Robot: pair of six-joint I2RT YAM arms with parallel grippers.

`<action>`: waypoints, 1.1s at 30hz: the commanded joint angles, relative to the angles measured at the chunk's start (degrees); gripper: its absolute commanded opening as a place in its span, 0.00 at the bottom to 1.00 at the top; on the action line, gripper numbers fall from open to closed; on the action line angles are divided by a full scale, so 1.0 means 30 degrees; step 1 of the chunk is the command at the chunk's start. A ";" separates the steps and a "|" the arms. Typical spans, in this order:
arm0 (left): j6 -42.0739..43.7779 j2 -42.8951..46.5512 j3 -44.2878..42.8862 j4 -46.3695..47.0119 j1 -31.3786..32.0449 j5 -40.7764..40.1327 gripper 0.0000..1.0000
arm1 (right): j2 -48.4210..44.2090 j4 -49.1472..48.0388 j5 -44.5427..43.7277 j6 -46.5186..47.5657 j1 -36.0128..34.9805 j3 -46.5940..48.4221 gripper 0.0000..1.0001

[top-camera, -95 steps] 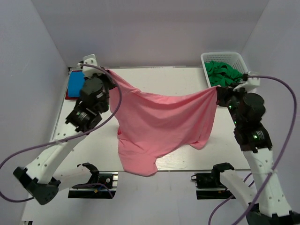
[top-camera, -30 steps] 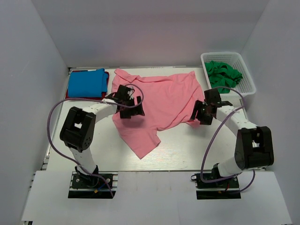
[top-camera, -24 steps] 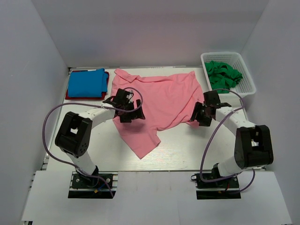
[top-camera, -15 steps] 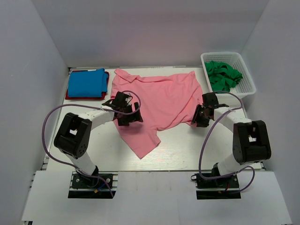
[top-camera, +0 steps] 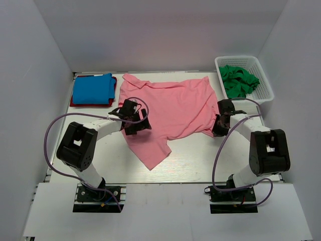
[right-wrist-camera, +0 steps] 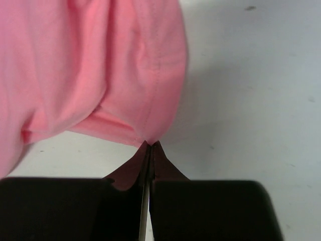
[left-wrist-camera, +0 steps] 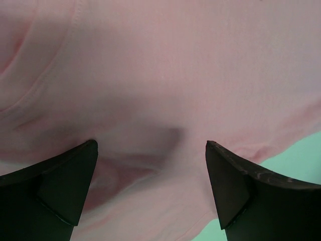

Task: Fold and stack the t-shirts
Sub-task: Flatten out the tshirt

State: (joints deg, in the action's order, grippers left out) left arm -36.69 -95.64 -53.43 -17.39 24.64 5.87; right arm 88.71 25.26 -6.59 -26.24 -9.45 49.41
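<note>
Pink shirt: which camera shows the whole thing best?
The top external view: the whole pink shirt lies spread out. The left wrist view shows only cloth between the open left tool; the right wrist view only a hem corner pinched in the right tool.

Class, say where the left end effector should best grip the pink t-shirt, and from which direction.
Grip the pink t-shirt at its left edge, coming straight down from above. It lies flat on the table, so only an edge or wrinkle can be pinched; the open left end effector hangs over one.
</note>
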 commanded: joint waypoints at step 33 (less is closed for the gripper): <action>-0.0252 -0.1315 0.0466 -0.4487 -0.1593 -0.4359 1.00 | -0.5542 1.2257 -0.1467 -0.0069 0.4587 0.1785 0.00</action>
State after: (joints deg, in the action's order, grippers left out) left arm -38.76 -96.23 -54.92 -20.60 21.52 -3.70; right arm 75.96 54.33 -16.05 -25.50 3.81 53.28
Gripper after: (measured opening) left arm 0.996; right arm 0.005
